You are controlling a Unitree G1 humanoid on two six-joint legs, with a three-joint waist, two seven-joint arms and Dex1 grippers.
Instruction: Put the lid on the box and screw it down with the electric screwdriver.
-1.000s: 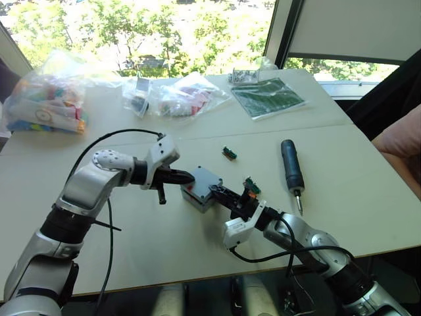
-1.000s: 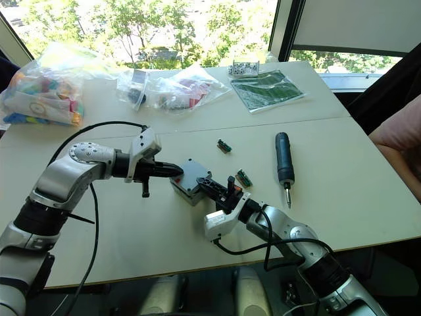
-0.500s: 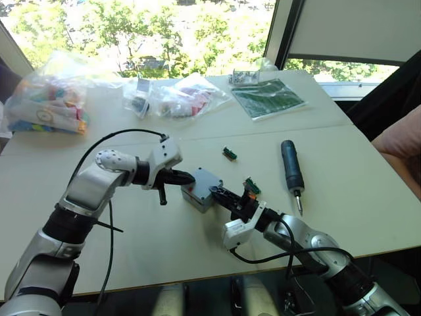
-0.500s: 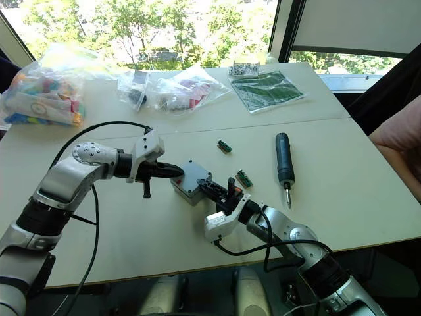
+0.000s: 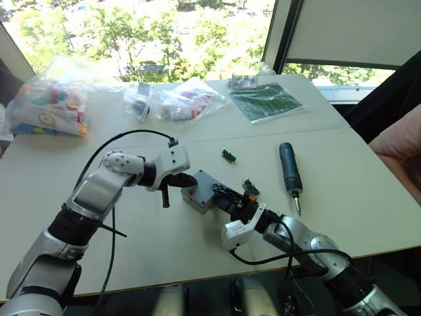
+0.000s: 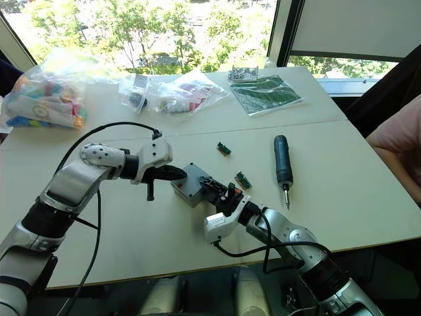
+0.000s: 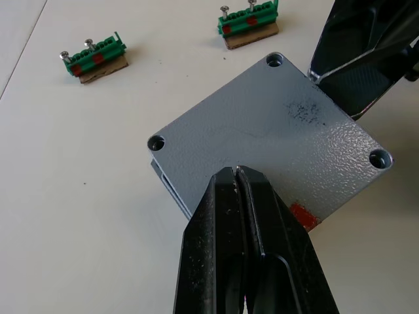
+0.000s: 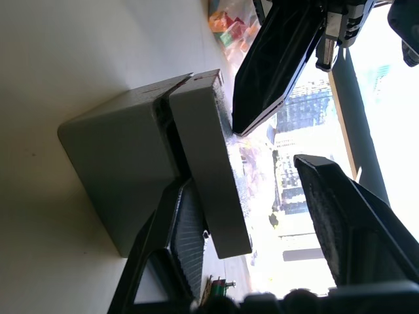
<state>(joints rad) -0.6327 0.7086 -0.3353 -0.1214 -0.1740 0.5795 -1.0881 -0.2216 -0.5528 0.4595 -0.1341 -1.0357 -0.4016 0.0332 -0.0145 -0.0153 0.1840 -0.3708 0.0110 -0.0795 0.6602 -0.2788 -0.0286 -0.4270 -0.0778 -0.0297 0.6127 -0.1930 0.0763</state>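
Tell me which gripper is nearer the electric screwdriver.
Right. The right gripper sits at the box, closer to the electric screwdriver; the left gripper is on the box's far side.

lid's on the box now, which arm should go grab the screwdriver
Right. The electric screwdriver lies on the robot's right side of the box, nearer the right gripper, which is open. The left gripper is shut, its tips on the lid, so it could steady it.

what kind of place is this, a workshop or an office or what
Probably an office or lab room used as an assembly bench: a pale table by large windows, bags of small parts, green terminal blocks and the electric screwdriver.
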